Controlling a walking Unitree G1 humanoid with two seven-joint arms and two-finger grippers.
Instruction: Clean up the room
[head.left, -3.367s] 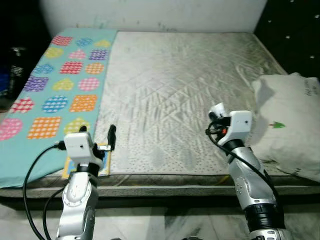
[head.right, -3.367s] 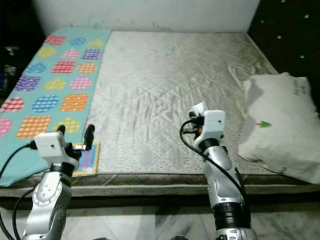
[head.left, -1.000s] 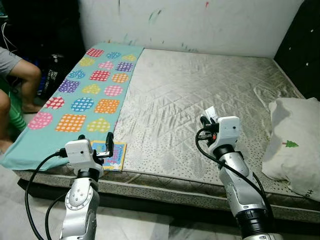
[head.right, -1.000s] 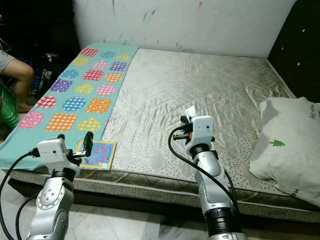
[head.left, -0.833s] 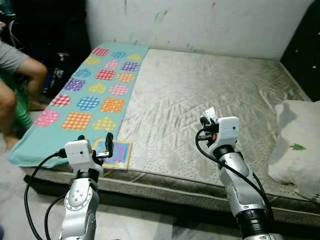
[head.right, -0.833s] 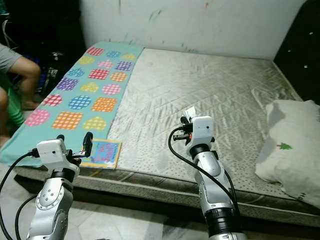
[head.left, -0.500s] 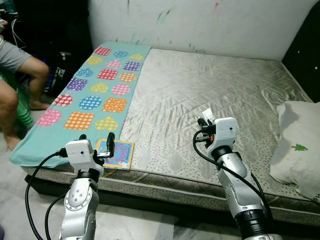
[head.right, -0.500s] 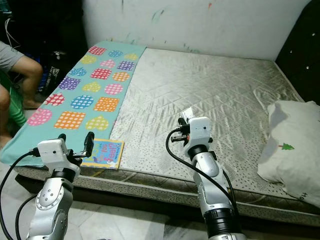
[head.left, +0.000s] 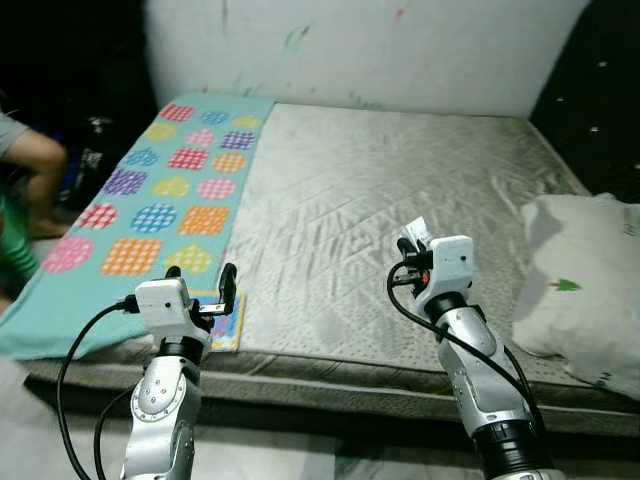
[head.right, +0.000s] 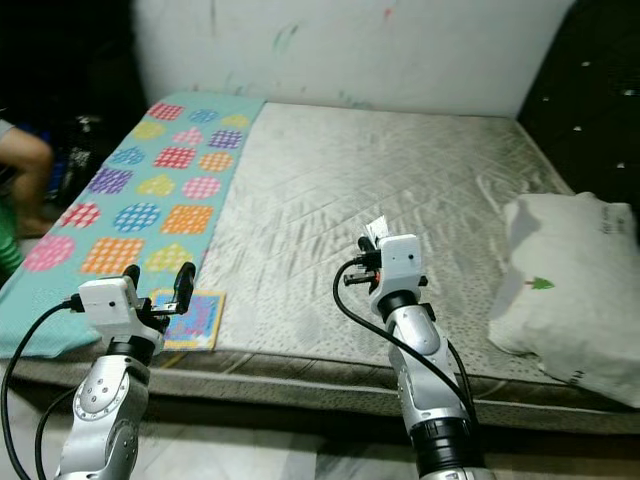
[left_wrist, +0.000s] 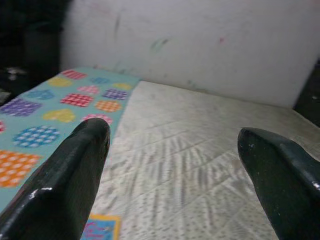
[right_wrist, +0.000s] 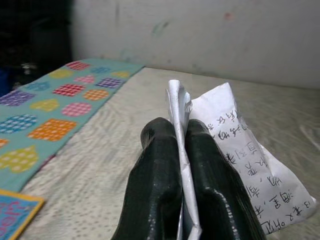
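Paper slip (head.right: 378, 228), pinched in the right gripper (head.right: 372, 243), is held above a grey bed (head.left: 390, 190) bearing a patterned teal blanket (head.left: 150, 190), colourful book (head.left: 222, 320) and white pillow (head.left: 580, 280).

Left wrist view: left gripper (left_wrist: 172, 165) jaws spread wide, empty.

Right wrist view: jaws clamp the handwritten slip.

Grey quilted mattress (head.left: 400, 200) — patterned teal blanket (head.left: 150, 190), colourful book (head.left: 222, 320), white pillow (head.left: 580, 285) on it
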